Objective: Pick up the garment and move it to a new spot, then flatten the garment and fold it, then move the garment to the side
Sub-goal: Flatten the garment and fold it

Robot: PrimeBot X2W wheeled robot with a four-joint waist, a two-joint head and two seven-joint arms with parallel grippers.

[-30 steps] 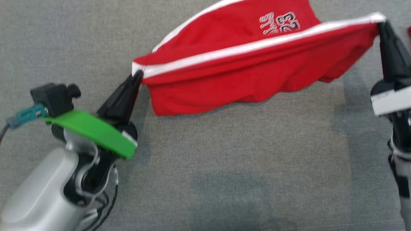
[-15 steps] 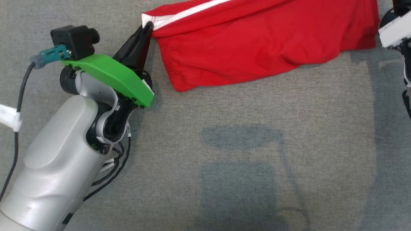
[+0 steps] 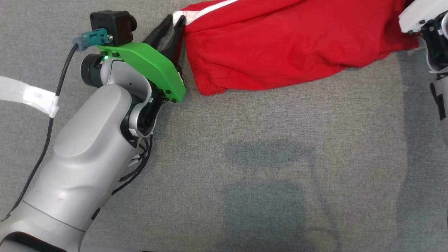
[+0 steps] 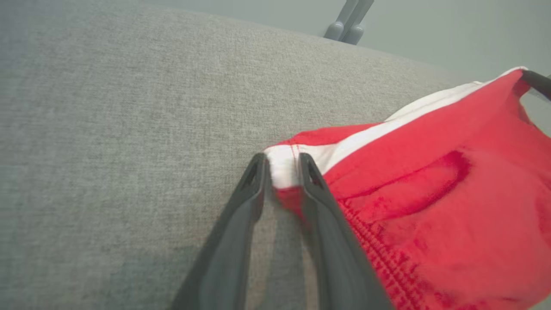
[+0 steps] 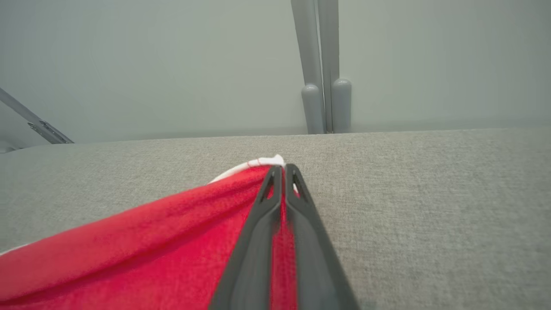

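The red garment point(image 3: 287, 45), with a white stripe along its edge, lies across the top of the head view on the grey fabric surface point(image 3: 280, 140). My left gripper point(image 3: 174, 21) is at its left corner. In the left wrist view its fingers point(image 4: 258, 172) stand a little apart, with the white-trimmed corner point(image 4: 282, 165) lying between the tips, so the left gripper point(image 4: 282, 161) is open. My right gripper point(image 5: 280, 168) is shut on the garment's point(image 5: 150, 241) opposite corner, low over the surface. Its white wrist point(image 3: 418, 14) shows at the top right of the head view.
The grey surface's far edge runs close behind the garment, with two grey posts point(image 5: 326, 103) and a pale wall beyond. A white strap point(image 3: 28, 94) and a black cable point(image 3: 52, 115) trail off my left forearm. My shadow point(image 3: 266, 203) lies at bottom centre.
The garment, held stretched in the air before, now rests on the surface farther up the view. Both arms reached forward. The left fingers have parted from the corner.
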